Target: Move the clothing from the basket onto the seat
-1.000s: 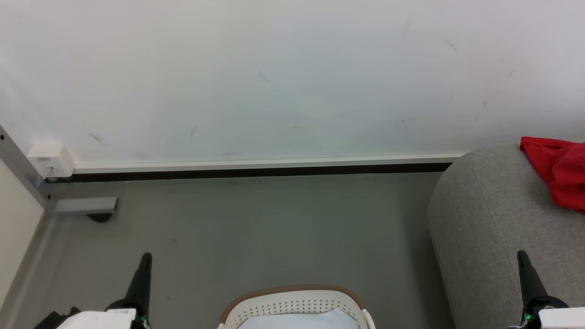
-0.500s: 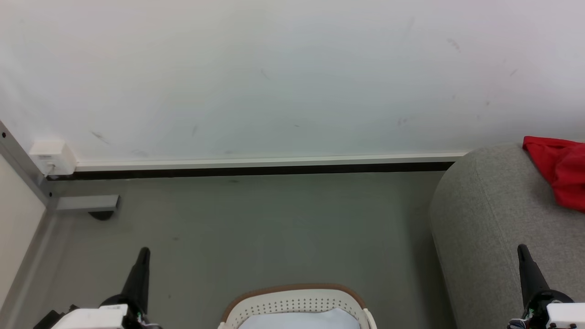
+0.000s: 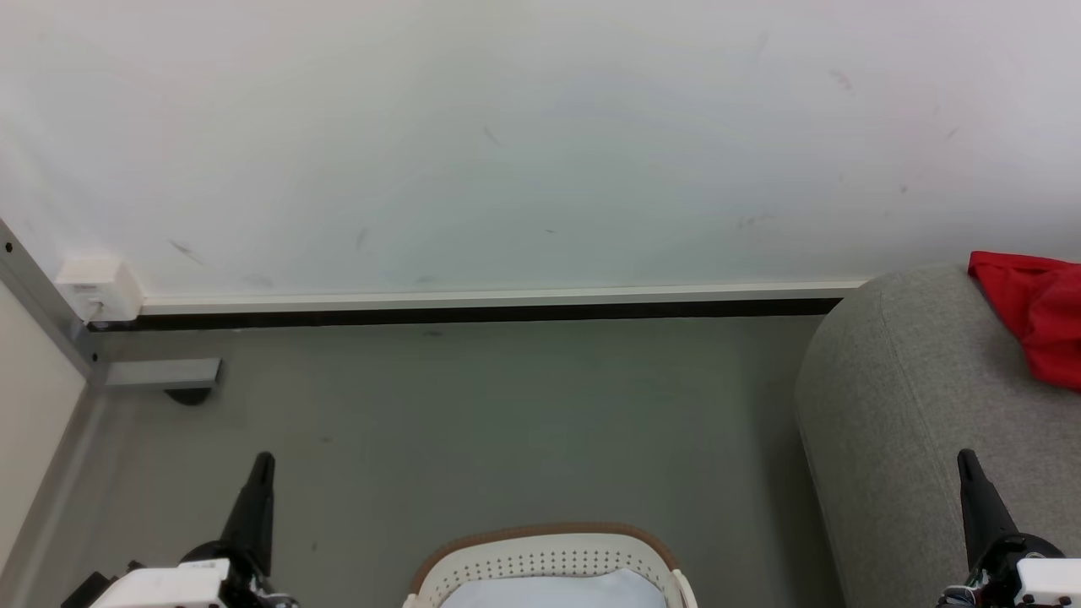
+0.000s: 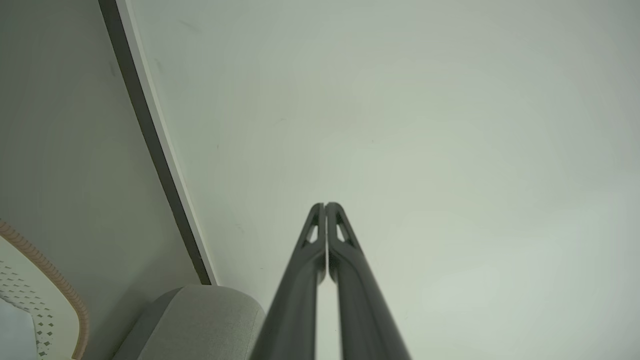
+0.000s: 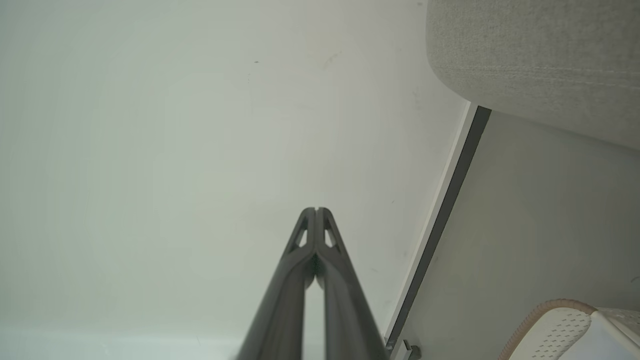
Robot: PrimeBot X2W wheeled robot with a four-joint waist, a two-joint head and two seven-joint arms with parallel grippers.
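Finding: left gripper (image 3: 263,463) and right gripper (image 3: 966,461) are both clenched and empty, flanking the basket (image 3: 540,533). Red clothing (image 3: 1044,325) lies on the seat (image 3: 895,405), well apart from the basket. Risk: pale cloth (image 3: 549,593) in the basket goes overlooked; clenched fingers descending would push it, not grasp it.

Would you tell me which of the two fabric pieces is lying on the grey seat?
The red clothing, on the seat at the right; the pale fabric lies inside the basket.
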